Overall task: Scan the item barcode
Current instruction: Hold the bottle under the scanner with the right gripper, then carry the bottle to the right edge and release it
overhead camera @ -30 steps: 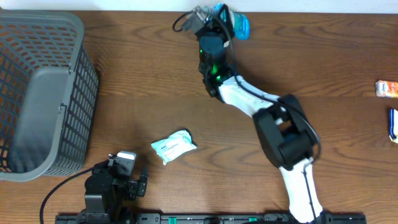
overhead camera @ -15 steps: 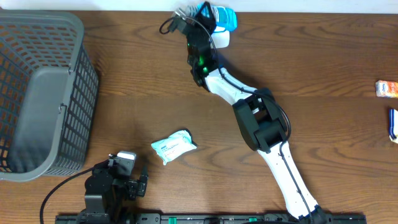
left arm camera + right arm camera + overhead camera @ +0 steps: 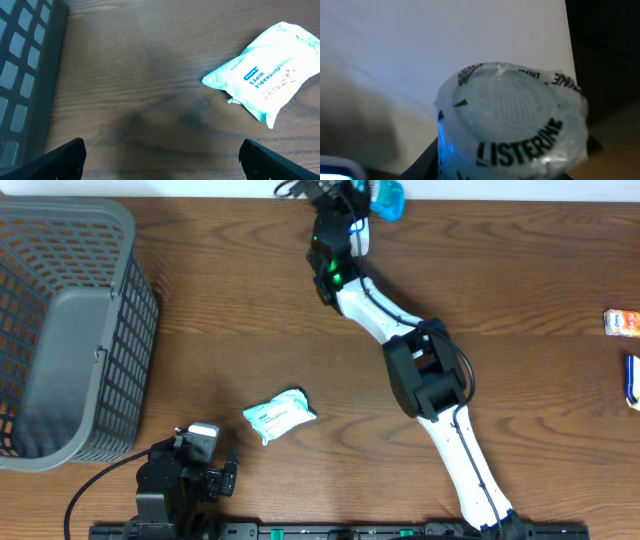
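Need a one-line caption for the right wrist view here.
Close-up of the pale blue Listerine bottle, its cap shrink-sealed with black lettering, against a white wall.

you're looking at a brown table [image 3: 200, 330] with darker wood grain. the basket [image 3: 135, 300] is grey, its walls an open grid. the wipes packet [image 3: 270, 82] is pale mint with a blue label and reddish lettering. the mouthwash bottle [image 3: 386, 198] shows bright blue; its cap [image 3: 512, 117] is pale teal, ringed with black letters. the right arm [image 3: 375, 315] is white and black with a green light. the small box [image 3: 621, 322] is orange and white.
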